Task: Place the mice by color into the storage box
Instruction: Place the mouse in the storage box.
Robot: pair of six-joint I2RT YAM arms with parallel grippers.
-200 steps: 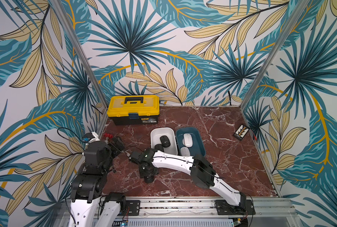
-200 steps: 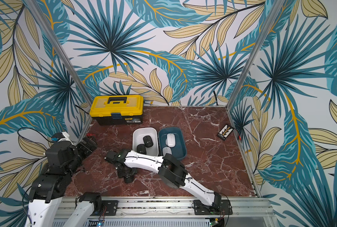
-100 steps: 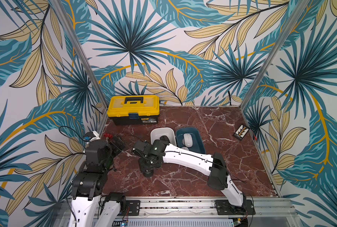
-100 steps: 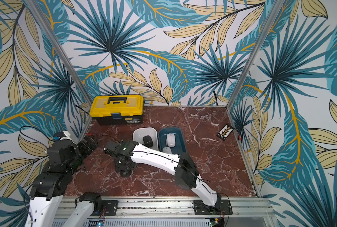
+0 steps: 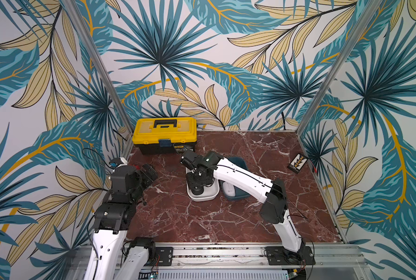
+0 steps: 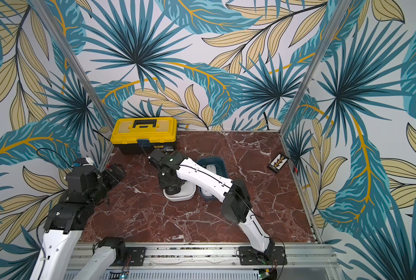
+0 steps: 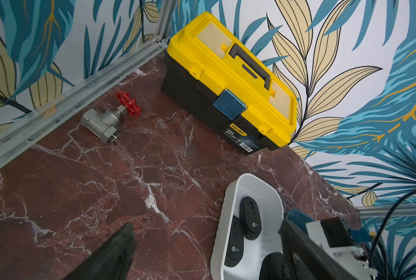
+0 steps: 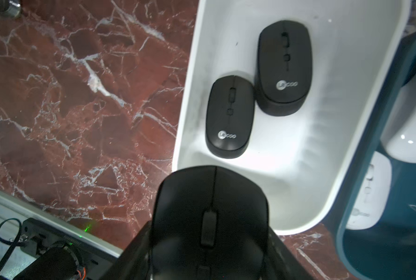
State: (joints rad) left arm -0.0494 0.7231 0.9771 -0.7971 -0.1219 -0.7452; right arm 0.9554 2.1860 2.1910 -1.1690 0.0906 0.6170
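Marble floor (image 7: 105, 184) fills most of the frame, w/ the left gripper (image 7: 205, 226) jaws wide apart and nothing btwn them. Yellow/black toolbox (image 7: 228, 80) sits vs. the leaf-print wall, lid shut. Steel valve (image 7: 102, 123) w/ red handwheel lies by the alu rail, apart from the toolbox. White bin (image 7: 228, 201) holds 2 black mice (image 7: 249, 218) side by side. 3rd black mouse (image 7: 271, 265) shows at the bin's near end, partly hidden behind a finger.

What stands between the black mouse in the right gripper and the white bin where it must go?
Nothing visible. The right gripper holds the black mouse over one end of the white bin; the two black mice inside lie farther along.
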